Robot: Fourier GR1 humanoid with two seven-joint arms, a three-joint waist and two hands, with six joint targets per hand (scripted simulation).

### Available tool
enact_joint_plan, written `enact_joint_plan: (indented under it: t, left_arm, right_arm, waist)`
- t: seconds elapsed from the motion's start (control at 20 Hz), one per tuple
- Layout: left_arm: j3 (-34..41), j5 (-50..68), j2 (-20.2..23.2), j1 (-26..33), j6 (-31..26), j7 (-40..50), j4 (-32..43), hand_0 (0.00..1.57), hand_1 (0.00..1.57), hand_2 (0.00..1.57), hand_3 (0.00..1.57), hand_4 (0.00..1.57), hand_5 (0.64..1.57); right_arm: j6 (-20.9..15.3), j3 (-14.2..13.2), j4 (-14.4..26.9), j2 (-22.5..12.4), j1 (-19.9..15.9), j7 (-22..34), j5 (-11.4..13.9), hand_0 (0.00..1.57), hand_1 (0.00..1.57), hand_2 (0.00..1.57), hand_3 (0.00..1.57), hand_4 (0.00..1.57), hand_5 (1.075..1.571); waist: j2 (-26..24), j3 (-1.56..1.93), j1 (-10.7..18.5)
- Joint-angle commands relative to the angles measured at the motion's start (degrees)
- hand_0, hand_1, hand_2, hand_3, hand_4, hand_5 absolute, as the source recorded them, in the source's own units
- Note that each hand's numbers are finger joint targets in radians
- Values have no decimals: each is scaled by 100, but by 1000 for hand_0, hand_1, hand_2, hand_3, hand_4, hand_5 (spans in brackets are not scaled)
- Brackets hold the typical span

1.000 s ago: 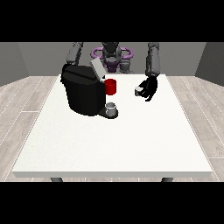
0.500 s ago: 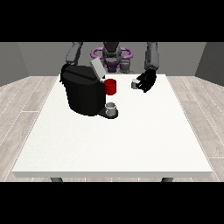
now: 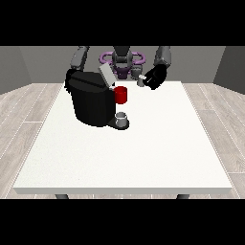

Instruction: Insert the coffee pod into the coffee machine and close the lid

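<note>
Hand at view's right (image 3: 154,77) risen since earlier, nearer coffee machine (image 3: 92,98); fingers curled round coffee pod (image 3: 141,82). Pod likely light, rigid; hold by sides. Other hand hidden, can't tell.

One worktop (image 3: 143,158), white and wide. One coffee machine (image 3: 91,103), black, and its one lid (image 3: 106,75) is tilted up. One red part (image 3: 121,94) on the machine's front. One small grey cup (image 3: 122,117) on the machine's base. One coffee pod (image 3: 141,82), small and grey, at the robot hand at the view's right (image 3: 155,76). The machine hides most of the robot hand at the view's left (image 3: 68,81). That's two robot hands in all.
</note>
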Motion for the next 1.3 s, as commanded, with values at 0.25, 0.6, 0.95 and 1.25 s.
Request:
enact_joint_plan:
  t: [0.25, 0.6, 0.95, 1.25]
  left_arm:
    - [-37, 36, -197, -293, -505, 665, -535, 1461, 1461, 1471, 1425, 629, 1571]
    - [469, 391, -129, -505, -385, 653, -535, 1402, 1402, 1430, 1369, 656, 1571]
    - [830, 426, 224, -1431, -284, 951, -219, 1352, 1352, 1398, 1316, 611, 1571]
    - [1236, 542, 729, -1762, -110, 710, 204, 1436, 1436, 1456, 1327, 621, 1571]
  right_arm:
    - [101, -215, 258, -259, -119, -184, -106, 0, 0, 0, 0, 309, 1571]
    - [223, 91, -221, -168, 169, 29, -35, 0, 0, 0, 0, 202, 1571]
    - [212, 100, -295, -26, -330, -296, -106, 0, 0, 0, 0, 240, 1571]
    - [553, 324, -789, -172, -519, -131, -99, 0, 0, 0, 0, 136, 1571]
  waist:
    - [-190, 0, 129]
    - [-124, -2, -245]
    - [711, -1, -631]
    - [1219, -3, -1057]
